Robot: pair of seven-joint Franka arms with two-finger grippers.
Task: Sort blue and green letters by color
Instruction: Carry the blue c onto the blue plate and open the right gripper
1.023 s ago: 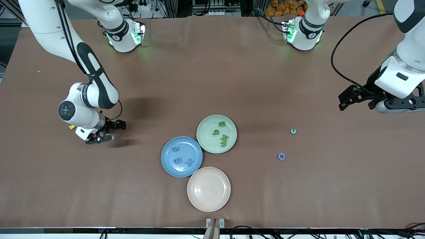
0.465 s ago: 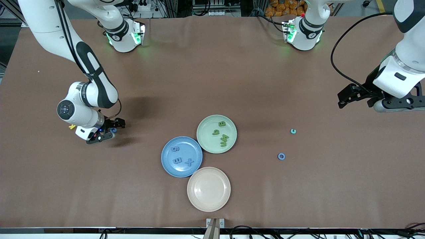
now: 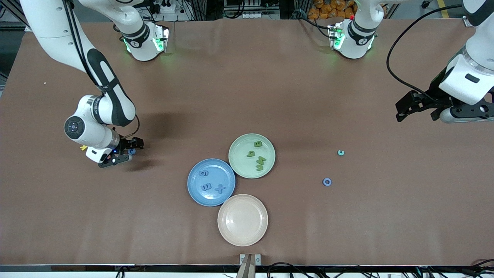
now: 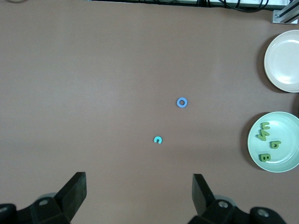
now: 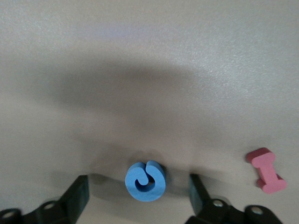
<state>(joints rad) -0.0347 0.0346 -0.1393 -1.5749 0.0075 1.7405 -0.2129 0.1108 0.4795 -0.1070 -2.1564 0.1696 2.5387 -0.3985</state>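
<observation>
— What shows at the right arm's end of the table?

— The right gripper (image 3: 122, 153) sits low over the brown table (image 3: 270, 96), fingers spread, with a blue curled letter (image 5: 145, 181) lying on the cloth between them, untouched. A pink letter I (image 5: 266, 171) lies close beside it, and a small yellow letter (image 3: 83, 147) peeks out by the wrist.

— And in the middle?

— Three plates touch one another. The blue plate (image 3: 195, 191) carries three blue letters (image 3: 210, 183). The green plate (image 3: 239, 166), farther from the front camera, holds four green letters (image 3: 256, 155). The cream plate (image 3: 242, 220) lies nearest the camera.

— Toward the left arm's end?

— A blue ring letter (image 3: 327, 182) lies on the cloth, with a teal letter C (image 3: 340, 153) near it, farther from the camera. The left gripper (image 4: 139, 186) waits high over the table, its fingers wide apart and holding nothing.
</observation>
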